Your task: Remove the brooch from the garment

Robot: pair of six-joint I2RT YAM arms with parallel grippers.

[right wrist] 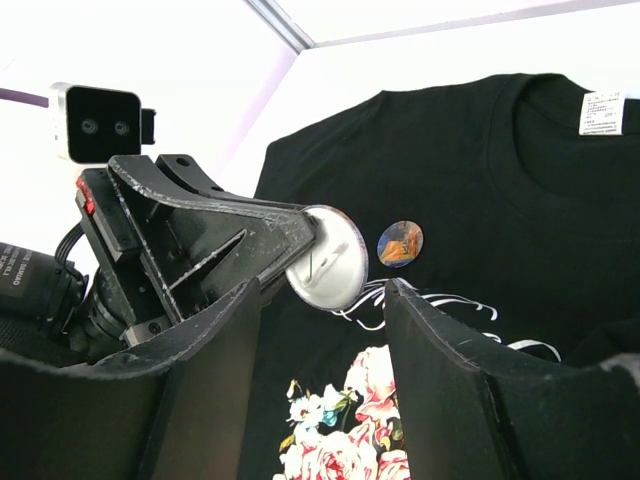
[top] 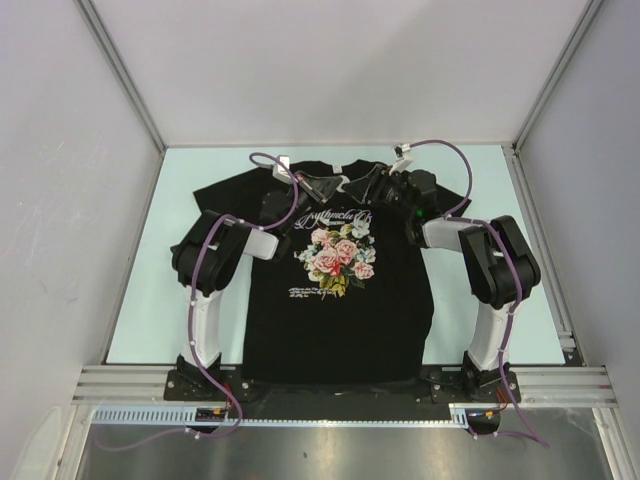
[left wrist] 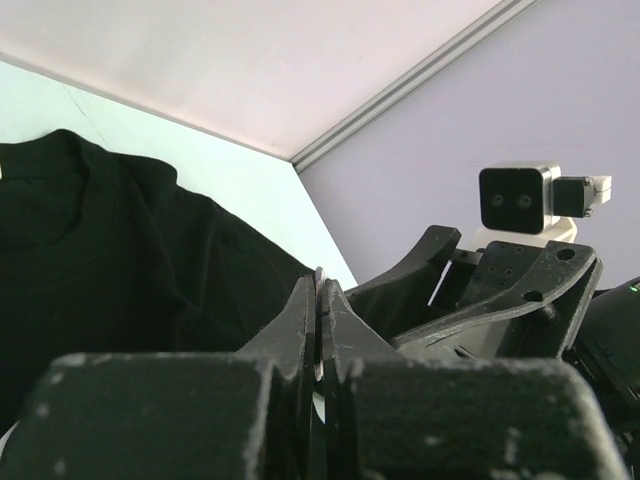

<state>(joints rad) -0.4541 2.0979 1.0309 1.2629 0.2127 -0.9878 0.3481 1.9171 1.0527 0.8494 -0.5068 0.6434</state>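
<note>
**One brooch off, one badge left**

Our left gripper (right wrist: 306,233) pinches shut on a silver-backed brooch (right wrist: 328,268), held above the garment (right wrist: 470,200) below its collar (right wrist: 515,120). A colourful badge (right wrist: 400,243) remains nearer the collar. Our right gripper (right wrist: 322,300) gapes empty.

Black T-shirt (top: 335,300) lies flat, rose print up. A round silver-backed brooch (right wrist: 330,268) is pinched in the left gripper (left wrist: 320,290) above the chest, and a small orange-blue badge (right wrist: 400,244) sits by the lettering.
</note>
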